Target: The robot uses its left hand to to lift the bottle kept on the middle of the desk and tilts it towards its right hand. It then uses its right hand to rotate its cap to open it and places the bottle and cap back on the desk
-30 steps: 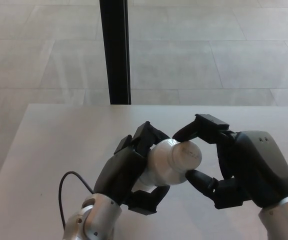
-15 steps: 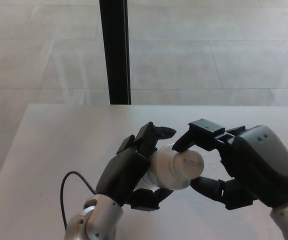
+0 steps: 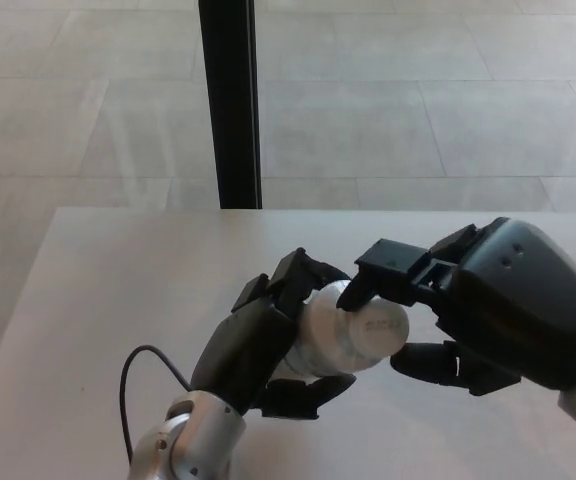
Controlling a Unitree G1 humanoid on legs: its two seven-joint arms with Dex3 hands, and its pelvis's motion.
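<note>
A white bottle [image 3: 323, 335] is held above the desk [image 3: 118, 290], tilted with its cap end pointing to the right. My left hand [image 3: 263, 345] is shut on the bottle's body from the left. The white cap [image 3: 376, 328] sits on the bottle's neck. My right hand [image 3: 488, 305] comes in from the right, with one finger [image 3: 388, 268] over the top of the cap and the thumb [image 3: 423, 360] under it, pinching it.
A black post [image 3: 230, 100] stands behind the desk's far edge on the tiled floor. A black cable [image 3: 143, 375] loops by my left wrist. Bare desk surface lies to the left and far side.
My right hand has turned and risen at the wrist, its back rolling upward while its fingers stay on the cap. The bottle and left hand have shifted slightly.
</note>
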